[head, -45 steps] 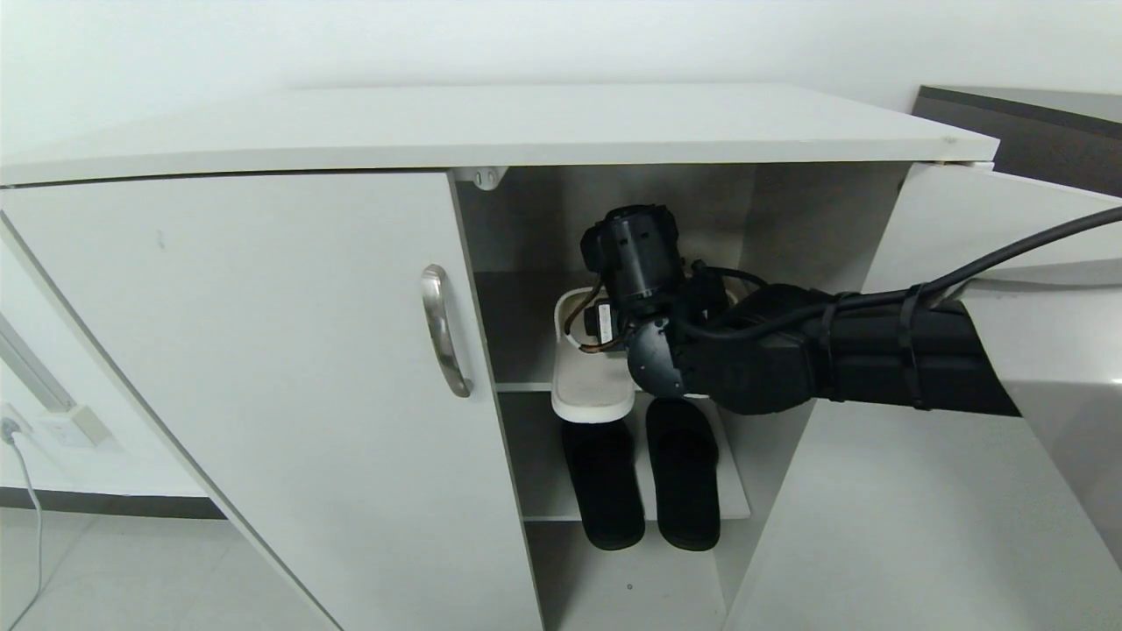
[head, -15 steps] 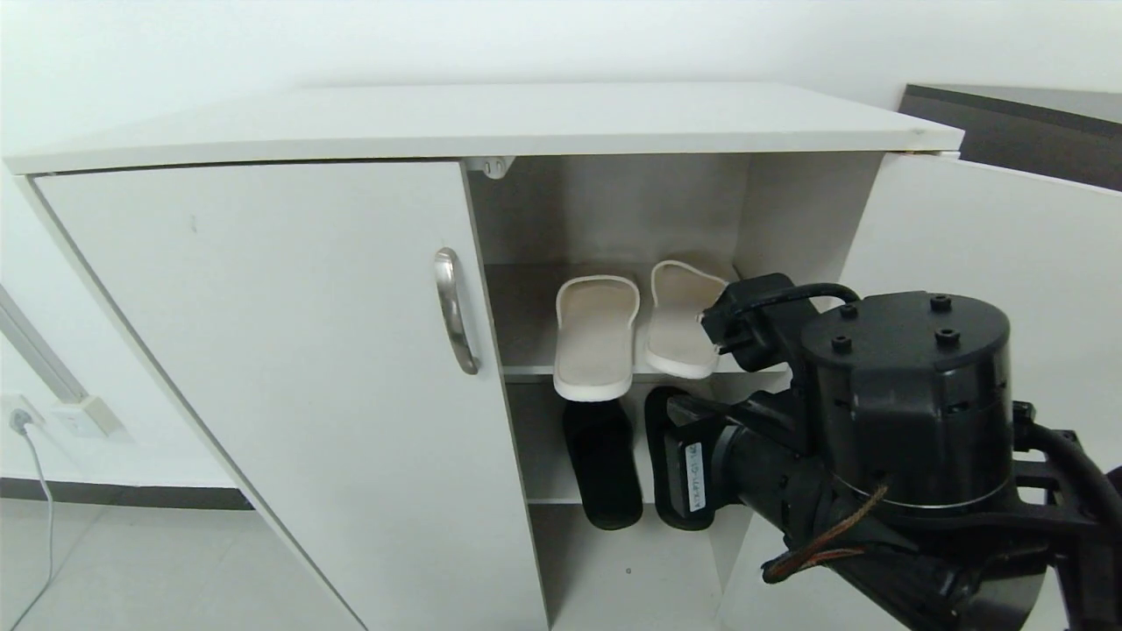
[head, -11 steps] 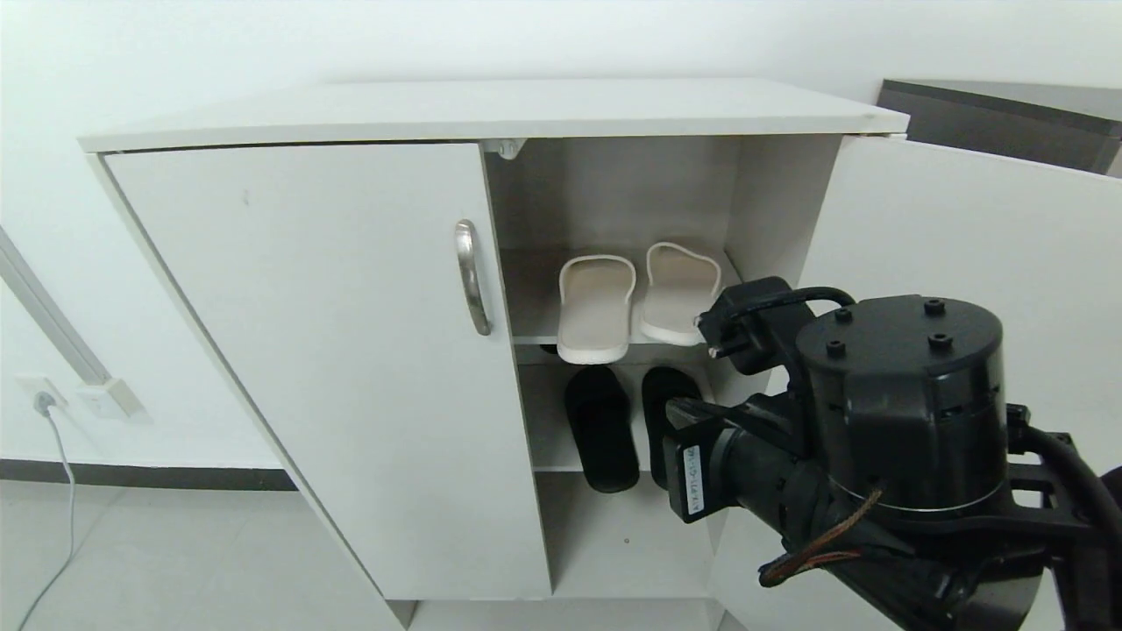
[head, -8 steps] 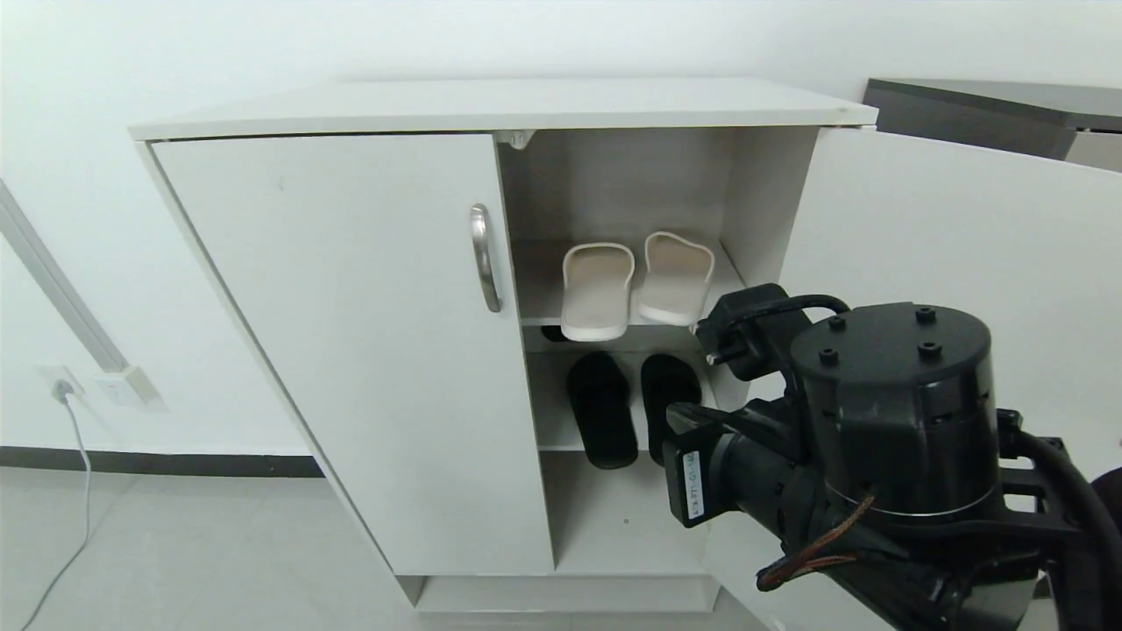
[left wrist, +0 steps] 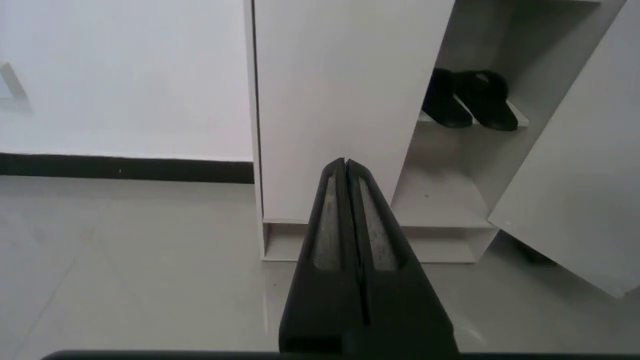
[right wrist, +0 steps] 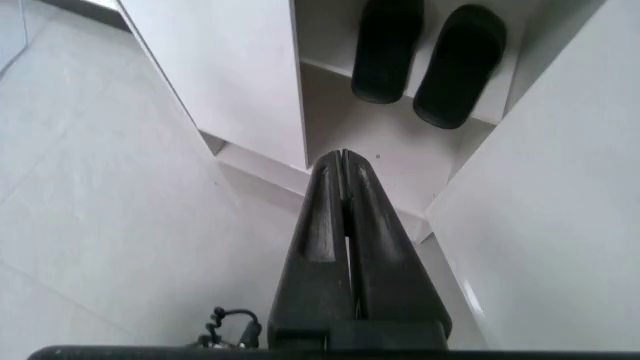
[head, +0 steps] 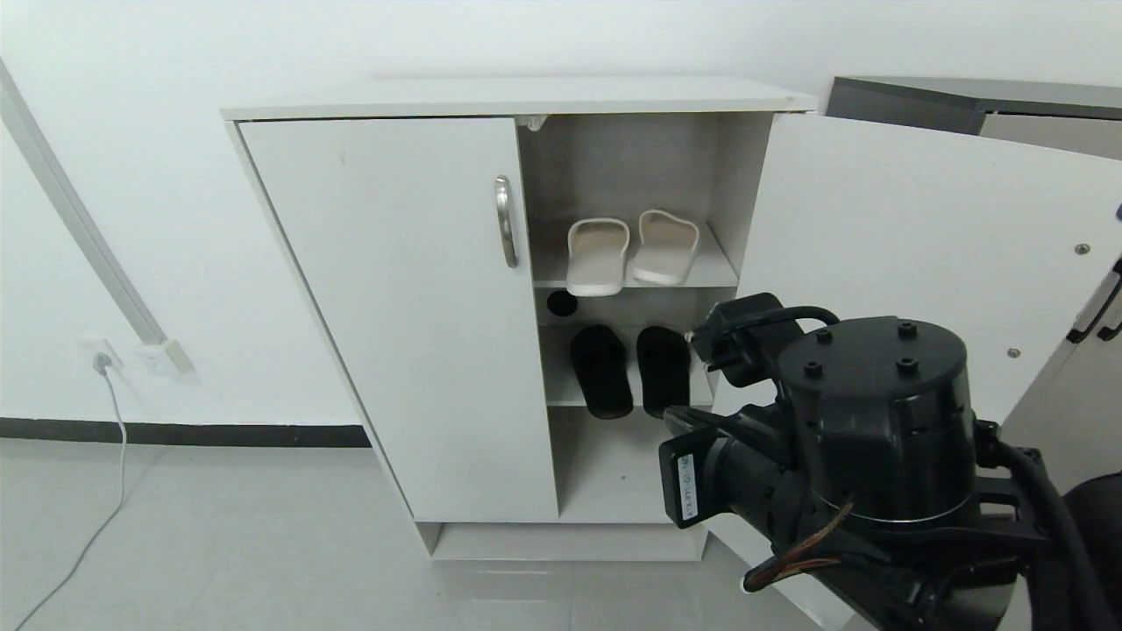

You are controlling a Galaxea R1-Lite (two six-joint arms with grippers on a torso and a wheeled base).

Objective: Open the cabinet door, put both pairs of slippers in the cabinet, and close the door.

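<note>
The white cabinet (head: 517, 92) has its right door (head: 903, 254) swung open and its left door (head: 394, 289) closed. A white pair of slippers (head: 598, 254) lies on the upper shelf. A black pair of slippers (head: 601, 368) lies on the shelf below, toes inward. My right gripper (right wrist: 343, 155) is shut and empty, hanging low in front of the open compartment, with the black slippers (right wrist: 430, 55) beyond it. My left gripper (left wrist: 345, 165) is shut and empty too, out over the floor facing the closed left door. The black slippers (left wrist: 470, 97) show past it.
The open door (right wrist: 560, 230) juts out on the right, close to my right arm (head: 868, 438). A wall socket with a cable (head: 105, 359) sits low on the left. A dark piece of furniture (head: 964, 96) stands behind the open door. Grey floor (head: 219, 543) lies in front.
My right arm has come out of the upper shelf, leaving the white slippers lying there. The head camera has backed away, so the whole cabinet looks smaller and farther.
</note>
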